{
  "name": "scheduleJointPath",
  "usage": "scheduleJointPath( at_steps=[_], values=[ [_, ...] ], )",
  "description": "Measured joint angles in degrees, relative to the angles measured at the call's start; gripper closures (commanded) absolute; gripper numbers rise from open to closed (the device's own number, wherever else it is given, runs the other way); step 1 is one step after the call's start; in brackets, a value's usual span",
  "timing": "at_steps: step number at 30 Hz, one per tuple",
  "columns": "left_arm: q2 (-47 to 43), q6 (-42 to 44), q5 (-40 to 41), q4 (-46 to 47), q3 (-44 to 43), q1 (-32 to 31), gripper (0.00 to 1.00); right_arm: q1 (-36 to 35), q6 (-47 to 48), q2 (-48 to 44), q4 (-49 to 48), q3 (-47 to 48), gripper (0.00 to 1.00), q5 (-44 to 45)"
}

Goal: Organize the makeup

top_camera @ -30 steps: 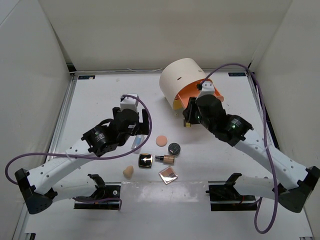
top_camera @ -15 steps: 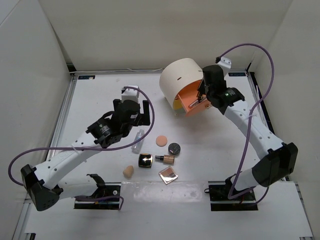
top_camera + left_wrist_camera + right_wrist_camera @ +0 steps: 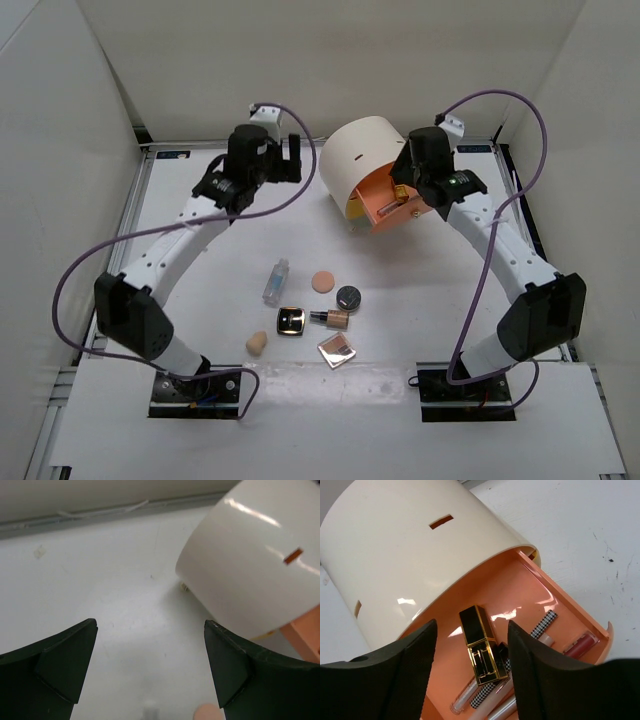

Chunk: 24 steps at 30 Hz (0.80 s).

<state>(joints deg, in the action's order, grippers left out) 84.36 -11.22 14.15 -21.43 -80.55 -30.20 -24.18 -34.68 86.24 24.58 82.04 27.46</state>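
Orange drawer [image 3: 520,590] pulled out of cream cylinder box [image 3: 362,160] at far middle, open toward near right. Gold lipstick [image 3: 481,652] flat inside, long axis along drawer, beside pink slim tubes [image 3: 464,699]. Right gripper [image 3: 472,650] directly above, jaws spread wider than lipstick, touching nothing, empty. Left gripper [image 3: 150,670] far left of box, high over bare table [image 3: 200,250], jaws wide apart, also empty. Loose makeup all well nearer than both grippers, clustered near middle: clear little bottle [image 3: 275,283] on left, then peach round puff [image 3: 322,281], round black compact [image 3: 348,296], foundation bottle [image 3: 330,318] on its side, gold-edged square compact [image 3: 291,321], mirrored square compact [image 3: 337,348], beige egg sponge [image 3: 257,344]. Key relation: clear little bottle on left arm's side, straight toward near from left gripper, long axis roughly near-to-far with far end tipped slightly right. Not a left-arm pick now, jaws moving up and away from it. Right gripper about as close to round black compact, but busy over drawer. Deeper end of drawer hidden under box shell. Slim tubes partly cut off by right fingers, count unclear. Left wrist view catches only blurred slivers of bottle and puff at bottom edge. Which end of bottle carries cap hard to tell from top.
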Motion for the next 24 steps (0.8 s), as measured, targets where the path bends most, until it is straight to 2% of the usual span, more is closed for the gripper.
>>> scheduleJointPath(
  at_steps=[9, 11, 14, 16, 24],
  values=[
    [22.01, 7.23, -25.03, 3.26, -25.27, 8.28, 0.02, 0.94, 6.01, -2.71, 0.92, 3.69, 0.32, -5.38],
    [27.91, 7.69, -32.50, 3.41, -32.11, 9.57, 0.02, 1.29, 9.90, -5.51, 1.49, 3.65, 0.44, -6.99],
    [35.28, 8.02, -42.45, 3.87, -39.58, 11.06, 0.02, 1.99, 15.52, -11.13, 2.32, 1.81, 0.46, -9.70],
    [39.50, 8.07, -48.89, 4.13, -43.21, 11.74, 0.02, 2.84, 19.39, -15.52, 4.13, -0.28, 0.40, -11.63],
    [49.42, 2.93, -64.89, 13.00, -47.54, 12.57, 0.02, 3.61, 26.36, -26.03, 13.09, -12.02, 0.40, -18.64]
  ],
)
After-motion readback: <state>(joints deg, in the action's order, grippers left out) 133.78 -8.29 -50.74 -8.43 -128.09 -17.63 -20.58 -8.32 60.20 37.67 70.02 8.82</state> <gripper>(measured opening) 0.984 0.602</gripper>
